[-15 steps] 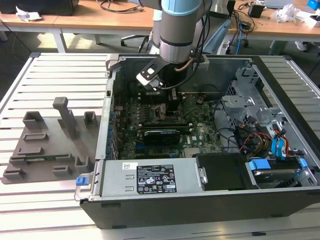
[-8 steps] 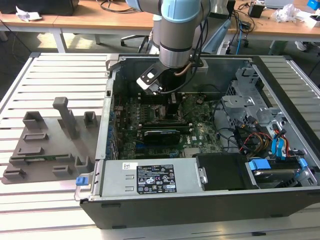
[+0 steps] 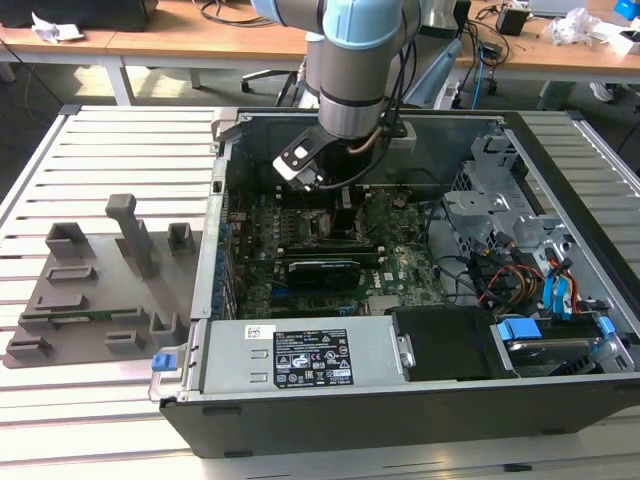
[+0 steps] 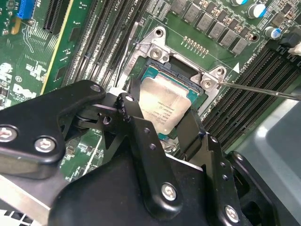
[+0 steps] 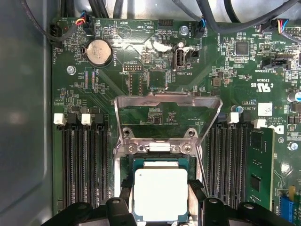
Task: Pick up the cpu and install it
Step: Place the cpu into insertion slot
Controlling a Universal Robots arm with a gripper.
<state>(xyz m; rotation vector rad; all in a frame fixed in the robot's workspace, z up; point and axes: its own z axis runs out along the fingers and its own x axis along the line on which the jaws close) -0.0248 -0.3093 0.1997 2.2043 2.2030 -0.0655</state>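
The cpu (image 5: 161, 194) is a small square chip with a silvery-grey metal top. It lies level in the motherboard socket (image 5: 160, 162), or just above it; I cannot tell which. In both wrist views my gripper (image 5: 161, 203) straddles it, with one black finger (image 5: 125, 197) against each side edge, shut on the cpu (image 4: 165, 101). The socket's metal load plate (image 5: 168, 101) stands flipped open behind it. In the exterior view the gripper (image 3: 343, 205) reaches down into the open computer case (image 3: 400, 400), over the motherboard.
Memory slots (image 5: 84, 165) run along both sides of the socket, and the thin socket lever (image 4: 263, 90) sticks out beside it. A long black expansion card (image 3: 322, 268) lies nearer the power supply (image 3: 300, 355). Drive bays and cables (image 3: 530, 280) fill the exterior view's right. A grey fixture (image 3: 100, 285) sits outside the case.
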